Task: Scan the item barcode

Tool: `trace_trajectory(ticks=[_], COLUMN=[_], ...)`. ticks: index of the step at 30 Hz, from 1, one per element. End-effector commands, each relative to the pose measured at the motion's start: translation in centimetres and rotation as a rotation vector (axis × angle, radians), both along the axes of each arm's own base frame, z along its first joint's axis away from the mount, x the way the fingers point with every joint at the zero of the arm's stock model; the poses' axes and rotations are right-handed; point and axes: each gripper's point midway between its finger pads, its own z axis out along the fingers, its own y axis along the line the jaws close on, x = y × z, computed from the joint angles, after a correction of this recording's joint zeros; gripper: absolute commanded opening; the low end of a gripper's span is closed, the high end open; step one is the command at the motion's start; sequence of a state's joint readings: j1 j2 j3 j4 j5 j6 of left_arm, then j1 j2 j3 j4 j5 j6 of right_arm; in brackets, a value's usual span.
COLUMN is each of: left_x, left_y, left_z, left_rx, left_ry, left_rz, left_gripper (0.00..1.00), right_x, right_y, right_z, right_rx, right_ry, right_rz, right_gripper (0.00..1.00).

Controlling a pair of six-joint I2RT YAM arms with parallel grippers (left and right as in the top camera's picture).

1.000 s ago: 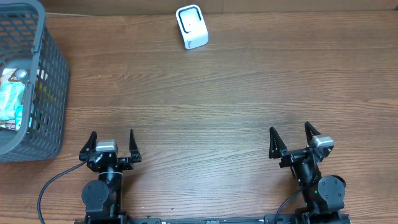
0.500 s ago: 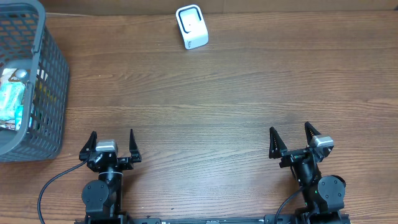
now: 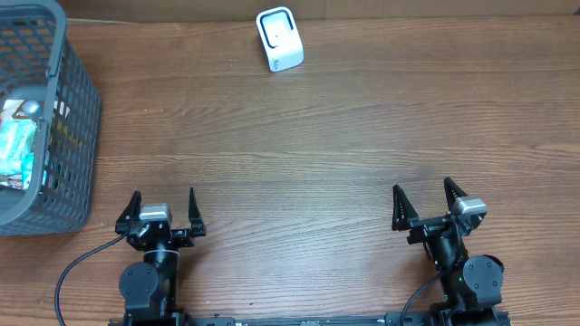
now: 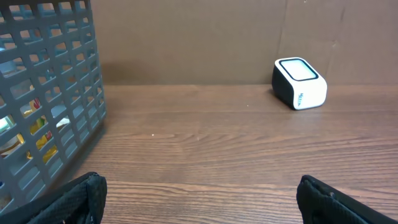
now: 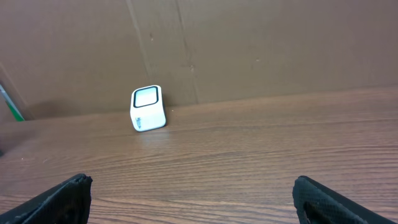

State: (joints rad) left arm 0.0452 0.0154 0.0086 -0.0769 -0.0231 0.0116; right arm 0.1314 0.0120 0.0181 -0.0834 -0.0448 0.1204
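Overhead: the left gripper (image 3: 163,196) and the right gripper (image 3: 421,186) sit at the near edge of the wooden table (image 3: 299,136), well apart. Each has its two dark fingers spread wide and nothing between them. Both arms are cut off by the bottom edge, and a black cable (image 3: 74,264) loops out beside the left one. The white scanner (image 3: 279,39) stands alone at the far edge. The grey basket (image 3: 83,95) is at the far left, partly out of frame. Packets (image 3: 16,145) in blue and white lie inside it, along with something silvery. The mesh and the frame edge hide most of them, and no barcode can be made out.

Left wrist: only the tips of the released fingers (image 4: 81,198) show, in the bottom corners, with bare tabletop between them. The basket's lattice wall fills the left side and is cropped at the top and left. Through its holes come scraps of yellow, red and pale blue, too broken up to identify. The scanner stands far off to the right, against a brown cardboard wall (image 4: 186,37), its window facing up.

Right wrist: again just two black fingertips (image 5: 71,194) in the lower corners, parted and holding nothing. The scanner stands left of centre at the foot of the cardboard, its small side marking unreadable. A thin green strip (image 5: 12,102) leans at the left edge, cut off. The basket does not show in this view.
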Motion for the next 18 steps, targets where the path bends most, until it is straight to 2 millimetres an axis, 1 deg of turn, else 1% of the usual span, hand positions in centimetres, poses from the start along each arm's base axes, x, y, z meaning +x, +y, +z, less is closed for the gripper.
trace_trajectory(ticks=[1, 3, 4, 7, 9, 12, 16, 18], left_x=[0.0, -0.1, 0.0, 0.0, -0.1, -0.8, -2.9, -4.0], left_y=[0.1, 0.5, 0.3, -1.3, -2.5, -3.3, -3.7, -3.7], left_z=[0.4, 0.3, 0.4, 1.6, 3.0, 6.4, 13.0, 15.8], left_rx=[0.028, 0.034, 0.033, 0.048, 0.068, 0.081, 0.097, 0.102], left_ry=[-0.017, -0.014, -0.019, -0.06, -0.1, -0.175, -0.296, -0.326], left_rz=[0.007, 0.027, 0.018, -0.076, -0.142, -0.187, -0.202, -0.201], left_gripper=[1.0, 1.0, 1.0, 1.0, 1.0, 1.0, 1.0, 1.0], right_x=[0.0, 0.0, 0.0, 0.0, 0.0, 0.0, 0.0, 0.0], right_y=[-0.2, -0.2, -0.2, -0.2, -0.2, -0.2, -0.2, -0.2], right_z=[-0.2, -0.2, -0.2, -0.2, -0.2, -0.2, -0.2, -0.2], right_rx=[0.007, 0.007, 0.007, 0.007, 0.007, 0.007, 0.007, 0.007], right_ry=[0.0, 0.0, 0.0, 0.0, 0.0, 0.0, 0.0, 0.0], right_rz=[-0.01, -0.01, -0.01, -0.01, -0.01, -0.01, -0.01, -0.01], right_gripper=[1.0, 1.0, 1.0, 1.0, 1.0, 1.0, 1.0, 1.0])
